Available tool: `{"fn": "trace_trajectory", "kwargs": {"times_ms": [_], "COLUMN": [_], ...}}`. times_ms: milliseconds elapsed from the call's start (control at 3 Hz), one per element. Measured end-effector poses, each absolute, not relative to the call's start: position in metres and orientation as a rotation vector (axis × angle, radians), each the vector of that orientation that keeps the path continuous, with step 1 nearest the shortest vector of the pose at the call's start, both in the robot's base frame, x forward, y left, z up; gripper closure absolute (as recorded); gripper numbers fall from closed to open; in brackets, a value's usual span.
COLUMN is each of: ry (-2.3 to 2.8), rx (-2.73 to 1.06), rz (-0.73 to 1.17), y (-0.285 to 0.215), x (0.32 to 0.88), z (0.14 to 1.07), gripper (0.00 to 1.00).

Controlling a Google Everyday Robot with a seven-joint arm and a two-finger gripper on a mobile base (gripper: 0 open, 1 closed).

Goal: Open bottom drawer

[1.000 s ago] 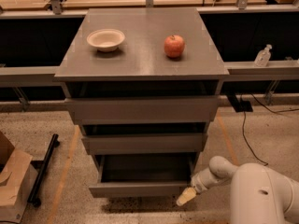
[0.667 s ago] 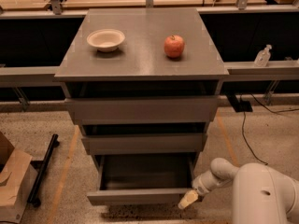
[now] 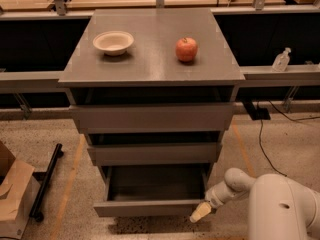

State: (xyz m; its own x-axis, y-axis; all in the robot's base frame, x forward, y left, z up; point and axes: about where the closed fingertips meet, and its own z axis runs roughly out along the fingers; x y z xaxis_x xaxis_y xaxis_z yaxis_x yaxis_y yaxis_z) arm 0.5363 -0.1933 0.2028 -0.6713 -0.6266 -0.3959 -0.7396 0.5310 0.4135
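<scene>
As bottom drawer point(image 3: 150, 207) slid further out | pincer point(image 3: 201, 212) by its right corner | grip unclear

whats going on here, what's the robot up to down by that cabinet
A one-armed robot is working on the grey cabinet's bottom drawer. Its gripper is low down at the right front corner of that drawer. The drawer stands pulled well out, so its dark inside shows. The middle drawer and top drawer above it sit further back. On the cabinet top a white bowl and a red apple sit apart, untouched.
</scene>
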Motion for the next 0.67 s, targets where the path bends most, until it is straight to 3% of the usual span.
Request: {"fn": "trace_trajectory", "kwargs": {"times_ms": [667], "ry": [2.570], "rx": [-1.162], "rz": [0.837], "y": [-0.1933], "x": [0.5362], "z": [0.2031], "gripper": [0.00]}}
